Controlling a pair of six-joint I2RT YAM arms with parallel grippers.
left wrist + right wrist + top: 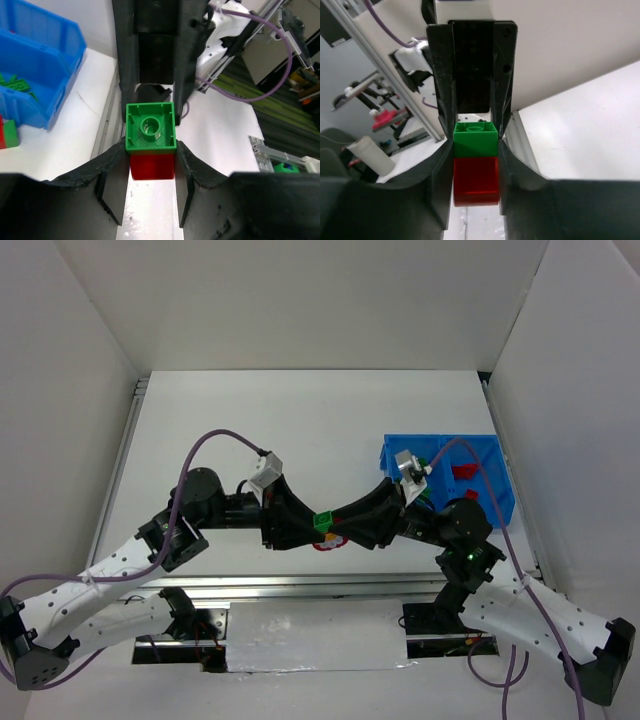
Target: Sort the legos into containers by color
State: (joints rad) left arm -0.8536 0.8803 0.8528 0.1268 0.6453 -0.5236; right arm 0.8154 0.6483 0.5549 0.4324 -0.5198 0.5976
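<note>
A joined lego, green brick (322,521) on a red brick, is held above the table's near middle between both grippers. My left gripper (312,530) comes in from the left and is shut on it. In the left wrist view (150,150) the green part (150,126) sits over the red part (152,167). My right gripper (338,528) comes in from the right and is shut on the same piece. In the right wrist view (475,152) green (475,141) and red (476,180) sit between its fingers. The blue bin (440,440) stands at the right.
The bin holds red pieces (462,472) in its right compartment. Green pieces (15,82) lie in the compartment seen in the left wrist view. A red-green brick (7,135) lies on the table beside the bin (40,60). White walls enclose the table.
</note>
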